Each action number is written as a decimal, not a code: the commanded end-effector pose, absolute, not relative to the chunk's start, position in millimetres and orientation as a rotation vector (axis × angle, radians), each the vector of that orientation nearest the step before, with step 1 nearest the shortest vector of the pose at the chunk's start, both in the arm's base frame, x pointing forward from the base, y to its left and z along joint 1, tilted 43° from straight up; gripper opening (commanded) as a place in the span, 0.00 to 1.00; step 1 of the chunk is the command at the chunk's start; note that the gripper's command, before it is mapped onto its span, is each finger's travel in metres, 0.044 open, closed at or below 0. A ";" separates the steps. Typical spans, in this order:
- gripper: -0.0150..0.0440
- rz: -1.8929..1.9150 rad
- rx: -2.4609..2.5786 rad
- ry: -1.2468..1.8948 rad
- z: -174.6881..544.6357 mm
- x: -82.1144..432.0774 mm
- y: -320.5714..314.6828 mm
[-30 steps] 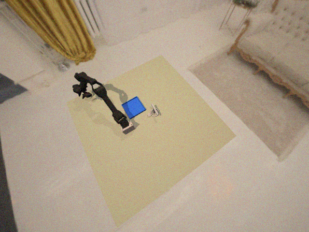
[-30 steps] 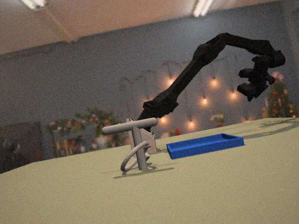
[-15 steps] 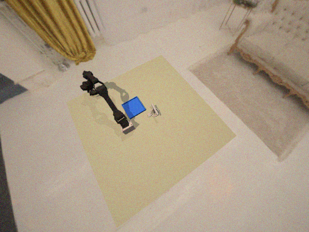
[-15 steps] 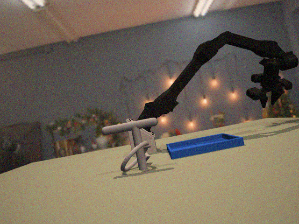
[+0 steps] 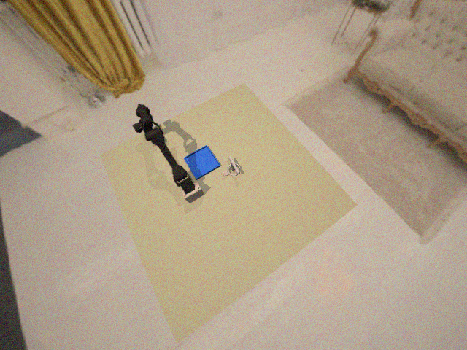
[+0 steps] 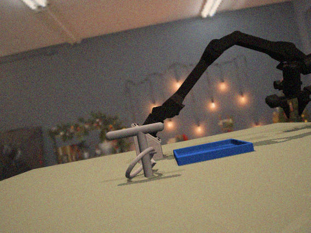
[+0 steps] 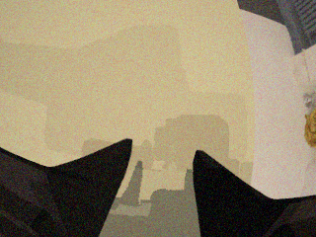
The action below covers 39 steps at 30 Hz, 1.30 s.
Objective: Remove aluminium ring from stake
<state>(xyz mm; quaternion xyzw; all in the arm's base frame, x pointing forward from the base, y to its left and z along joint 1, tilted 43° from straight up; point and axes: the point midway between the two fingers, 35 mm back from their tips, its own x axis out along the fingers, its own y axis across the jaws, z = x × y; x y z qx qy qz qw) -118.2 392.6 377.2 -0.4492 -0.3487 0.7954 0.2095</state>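
We find the jaws of the gripper (image 5: 140,125) (image 6: 294,118) (image 7: 163,146) parted partway, with nothing grasped between them. In the wrist view, we see the two dark fingers apart, with the pale yellow mat (image 5: 245,244) (image 6: 175,200) (image 7: 99,25) and shadows visible past them. In the exterior view, we record the gripper pointing downward; from the top view we cannot make out its fingertips.

We note the black arm (image 5: 168,154) (image 6: 190,80) rising from its base (image 5: 194,195) (image 6: 157,147), bending at a high elbow and reaching to the side of the tray away from the stake. The blue tray (image 5: 194,153) (image 6: 213,155) lies on the mat, beside the base; we observe no ring in it.

On the tray's other side, we find the steel stake (image 5: 233,164) (image 6: 145,155) upright, its cross-bar (image 6: 135,131) across the top. The aluminium ring (image 5: 227,170) (image 6: 136,158) encircles the stake below the cross-bar. We record it as tilted, one side low near the mat and the other raised along the stake. Its welded tab (image 5: 225,173) (image 6: 153,162) is on the tray-facing side. The gripper stands well apart from the ring.
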 end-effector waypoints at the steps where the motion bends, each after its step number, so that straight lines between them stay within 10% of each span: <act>1: 0.59 2.178 -1.251 -0.852 366.4 -93.5 401.7; 39: 0.59 1.870 -1.096 -0.239 318.8 77.6 409.1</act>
